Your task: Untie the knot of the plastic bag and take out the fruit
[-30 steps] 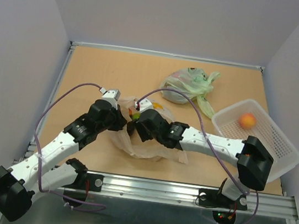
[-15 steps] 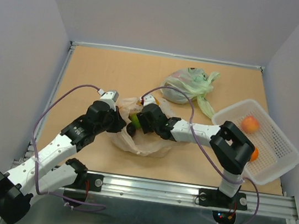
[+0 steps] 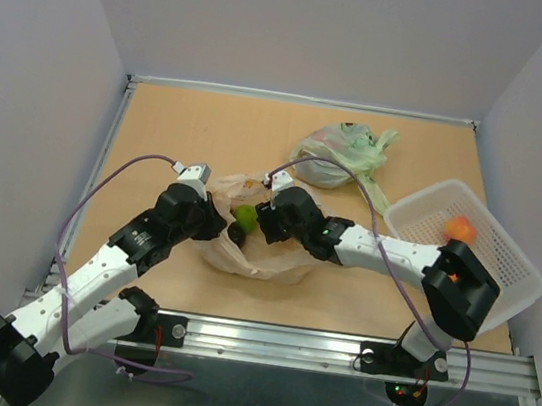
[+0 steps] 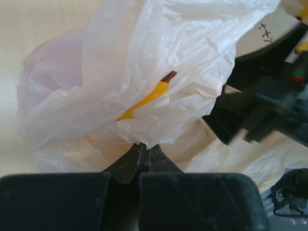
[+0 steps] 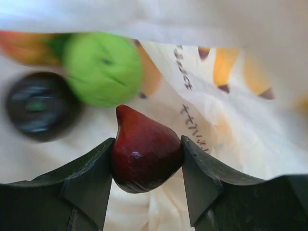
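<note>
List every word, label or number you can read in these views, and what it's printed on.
Plastic bag, right wrist view: a column of dark printed characters, too blurred to read.
Same bag, left wrist view: a few dark characters, also unreadable.
Nothing else legible.

The top camera is looking down from behind the arm bases; both wrist cameras are peering closely at the crinkly translucent peach-orange plastic bag, shared by all.

plastic bag mouth crowded: green fruit, dark fruit (blurred) just ahead of right gripper.
</note>
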`<state>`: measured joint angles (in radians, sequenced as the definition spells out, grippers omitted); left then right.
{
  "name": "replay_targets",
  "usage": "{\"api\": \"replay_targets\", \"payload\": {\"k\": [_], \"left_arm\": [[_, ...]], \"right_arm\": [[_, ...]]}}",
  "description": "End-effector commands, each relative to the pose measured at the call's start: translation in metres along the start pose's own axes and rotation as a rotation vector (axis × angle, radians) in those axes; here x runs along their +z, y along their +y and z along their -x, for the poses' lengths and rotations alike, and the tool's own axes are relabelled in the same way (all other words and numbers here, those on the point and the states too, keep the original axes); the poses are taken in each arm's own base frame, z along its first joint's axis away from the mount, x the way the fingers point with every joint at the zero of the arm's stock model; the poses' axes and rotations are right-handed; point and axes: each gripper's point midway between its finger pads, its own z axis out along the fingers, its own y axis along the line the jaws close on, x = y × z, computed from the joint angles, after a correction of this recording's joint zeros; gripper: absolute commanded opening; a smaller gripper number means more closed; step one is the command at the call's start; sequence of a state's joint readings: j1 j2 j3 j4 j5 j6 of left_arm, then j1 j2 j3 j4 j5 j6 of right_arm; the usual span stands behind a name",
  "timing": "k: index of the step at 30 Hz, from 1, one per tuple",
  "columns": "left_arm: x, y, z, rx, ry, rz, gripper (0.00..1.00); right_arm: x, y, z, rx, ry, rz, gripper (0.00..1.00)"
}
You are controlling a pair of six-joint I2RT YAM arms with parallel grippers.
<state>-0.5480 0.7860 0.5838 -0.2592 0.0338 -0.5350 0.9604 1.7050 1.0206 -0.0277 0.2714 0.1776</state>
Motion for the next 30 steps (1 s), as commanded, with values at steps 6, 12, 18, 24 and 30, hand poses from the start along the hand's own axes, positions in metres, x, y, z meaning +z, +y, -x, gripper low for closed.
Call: {"api": "replay_targets", "payload": {"k": [6, 12, 18, 24, 30], "left_arm": [[0.012, 0.009, 0.019, -0.052, -0.069, 0.093, 0.00], [0.023, 0.009, 0.027, -0.039, -0.081, 0.114, 0.00], [0.026, 0.014, 0.024, -0.030, -0.072, 0.132, 0.00], [0.023, 0.015, 0.022, -0.036, -0.080, 0.129, 0.00], [0.019, 0.011, 0.023, -0.034, -0.076, 0.113, 0.00]], "right_arm": [[-0.096, 0.046, 0.088, 0.022, -0.238, 0.363, 0.02], [-0.145, 0.022, 0.156, 0.085, -0.407, 0.260, 0.01], [-0.172, -0.070, 0.194, 0.195, -0.522, -0.064, 0.01], [-0.191, -0.197, 0.177, 0.339, -0.544, -0.456, 0.01], [-0.184, -0.310, 0.064, 0.533, -0.359, -0.773, 0.01]]}}
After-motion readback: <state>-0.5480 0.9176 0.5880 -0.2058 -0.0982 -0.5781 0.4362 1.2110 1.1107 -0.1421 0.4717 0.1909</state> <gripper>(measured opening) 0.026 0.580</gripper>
